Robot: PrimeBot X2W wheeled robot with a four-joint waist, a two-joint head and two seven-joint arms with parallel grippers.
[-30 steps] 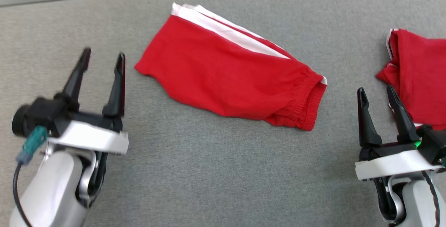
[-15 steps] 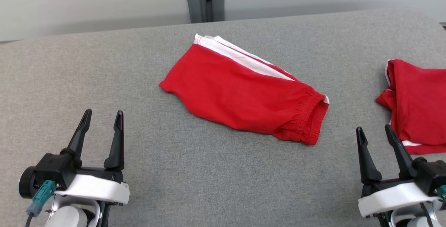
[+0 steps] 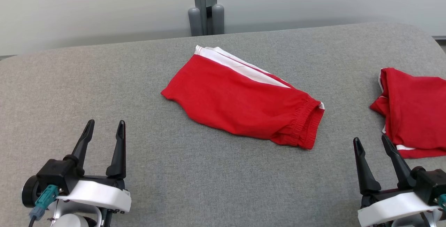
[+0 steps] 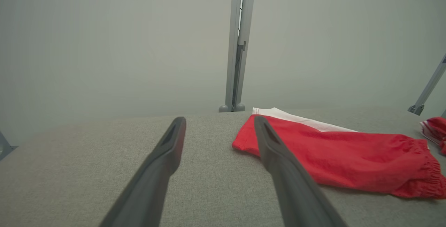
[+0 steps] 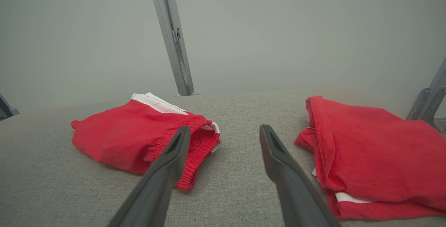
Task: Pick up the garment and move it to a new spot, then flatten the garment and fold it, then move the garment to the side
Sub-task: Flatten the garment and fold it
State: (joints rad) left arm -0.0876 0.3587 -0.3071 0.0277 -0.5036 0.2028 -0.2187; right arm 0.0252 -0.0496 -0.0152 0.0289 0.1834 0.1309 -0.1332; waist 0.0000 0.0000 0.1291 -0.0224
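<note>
Step in hand (judgement): between grasps. The shorts (image 3: 244,108) lie mid-frame in the head view on the grey table (image 3: 195,185). They are red with a white stripe along the upper edge, waistband toward the lower right, leg hem toward the upper left. They look doubled over lengthways and fairly flat, with soft ripples near the waistband. Neither gripper touches them.

Left gripper (image 3: 106,122): lower left of the head view, jaws spread wide, nothing between them, well apart from the shorts. In the left wrist view the hem end sits just right of its fingers.

Right gripper (image 3: 370,138): lower right, jaws likewise spread and empty. Its tips sit between the waistband and a second garment (image 3: 414,112), red and folded, at the right edge of the frame.

Reading: if this fold counts as done, only the move to the side is left. If not, pick-up and flattening are yet to come. I cannot settle which from these views.

Next move calls for both arms to reach up-frame, the right to a waistband corner and the left to the hem. Each should pinch all layers together so the fold does not open. The cloth is limp and will likely sag in the middle, so lift both ends level and keep clear of the second garment.

Containers: no bin, tray or basket to log; both garments rest directly on the table
</note>
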